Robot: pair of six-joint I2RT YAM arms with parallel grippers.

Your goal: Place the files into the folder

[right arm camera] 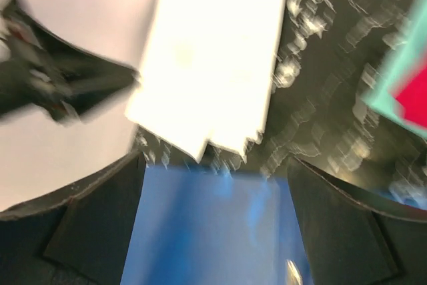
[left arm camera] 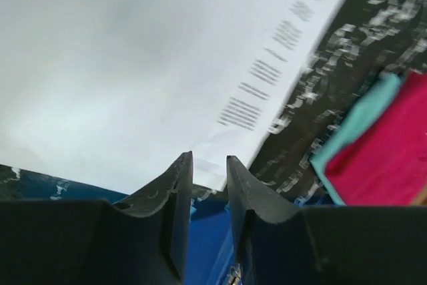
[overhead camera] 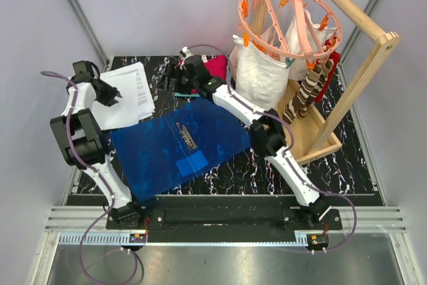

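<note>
The files [overhead camera: 133, 91] are white printed sheets lying on the black marbled table at the back left, their near edge meeting the blue folder [overhead camera: 180, 145], which lies flat in the middle. My left gripper [overhead camera: 112, 98] hovers over the sheets. In the left wrist view its fingers [left arm camera: 209, 161] stand a narrow gap apart with nothing between them, the files [left arm camera: 133, 65] just beyond and the folder [left arm camera: 207, 231] below. My right gripper [overhead camera: 181, 75] is at the folder's far edge. In the right wrist view it is wide open [right arm camera: 215, 165] over the folder [right arm camera: 213, 231], facing the files [right arm camera: 213, 65].
Folded red and teal clothes [overhead camera: 215, 65] lie at the back, also visible from the left wrist [left arm camera: 387, 145]. A white cloth bag [overhead camera: 257, 75], a pink clip hanger [overhead camera: 287, 11] and a wooden rack [overhead camera: 347, 91] crowd the right. The left arm [right arm camera: 47, 78] appears in the right wrist view.
</note>
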